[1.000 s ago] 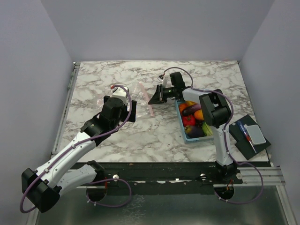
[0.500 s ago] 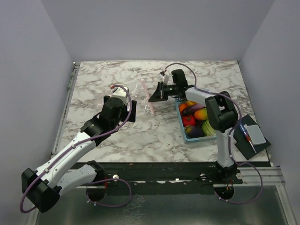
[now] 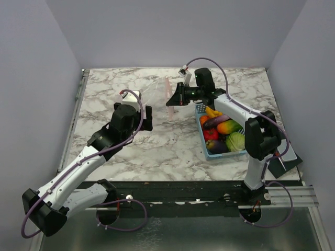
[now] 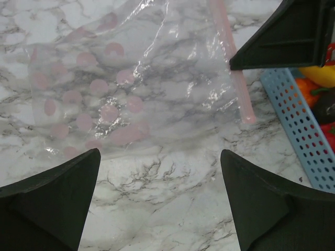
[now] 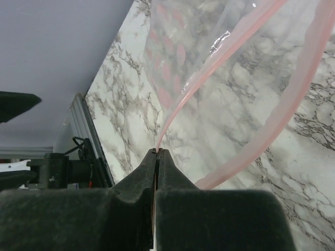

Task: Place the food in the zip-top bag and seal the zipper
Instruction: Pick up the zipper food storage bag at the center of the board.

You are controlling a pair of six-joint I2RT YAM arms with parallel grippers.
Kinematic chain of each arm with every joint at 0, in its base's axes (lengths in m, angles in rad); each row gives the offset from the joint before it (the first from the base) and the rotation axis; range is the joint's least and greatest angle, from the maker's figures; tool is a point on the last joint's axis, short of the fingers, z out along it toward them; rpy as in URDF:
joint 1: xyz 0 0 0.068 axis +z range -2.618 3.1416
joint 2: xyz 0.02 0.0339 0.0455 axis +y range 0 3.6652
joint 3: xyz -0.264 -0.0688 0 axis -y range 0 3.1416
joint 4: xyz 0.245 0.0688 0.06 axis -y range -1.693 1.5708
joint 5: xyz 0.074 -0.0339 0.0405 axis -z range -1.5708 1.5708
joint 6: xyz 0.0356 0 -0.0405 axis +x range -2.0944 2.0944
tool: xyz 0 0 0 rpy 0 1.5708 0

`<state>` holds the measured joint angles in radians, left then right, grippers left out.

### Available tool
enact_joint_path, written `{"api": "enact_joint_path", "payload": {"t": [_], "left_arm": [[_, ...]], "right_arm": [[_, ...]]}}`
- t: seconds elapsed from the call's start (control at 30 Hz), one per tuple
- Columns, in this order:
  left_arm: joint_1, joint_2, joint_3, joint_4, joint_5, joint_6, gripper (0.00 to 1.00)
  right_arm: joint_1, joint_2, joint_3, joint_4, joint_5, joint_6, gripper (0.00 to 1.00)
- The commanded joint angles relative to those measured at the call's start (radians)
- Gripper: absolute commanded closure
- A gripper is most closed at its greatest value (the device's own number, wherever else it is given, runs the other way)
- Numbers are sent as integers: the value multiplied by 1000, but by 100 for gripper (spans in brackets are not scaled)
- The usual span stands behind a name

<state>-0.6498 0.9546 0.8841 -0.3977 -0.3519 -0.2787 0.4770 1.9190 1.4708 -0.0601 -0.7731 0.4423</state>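
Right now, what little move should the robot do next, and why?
Probably bring the open left gripper onto the free lip of the zip-top bag. The right gripper pinches one zipper edge; the food waits in the basket, so the mouth needs spreading.

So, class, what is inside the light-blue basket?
The basket holds toy food: a purple eggplant, a green piece, a red piece. Anything beneath that pile is covered.

Overhead camera looks down from 6 o'clock; both close wrist views seemingly share the clear pink-edged plastic bag [image 4: 131,89].
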Motion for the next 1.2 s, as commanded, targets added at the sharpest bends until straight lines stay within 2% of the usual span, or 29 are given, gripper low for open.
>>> {"api": "enact_joint_path", "payload": {"t": [0.0,0.4,0.77,1.17], "left_arm": [[1,7,112,17,37,-41,1],[1,142,352,-95,107,-72,1],[2,219,457,-167,107,-101,1],[1,274,553,-205,180,-95,1]], "right_arm": [[31,-80,35,-133,110,-98,99],[128,-238,-3,-223,347,-194,99],[192,-351,-61,-222,422,-223,99],[241,-416,-17,-312,467,-277,99]]}}
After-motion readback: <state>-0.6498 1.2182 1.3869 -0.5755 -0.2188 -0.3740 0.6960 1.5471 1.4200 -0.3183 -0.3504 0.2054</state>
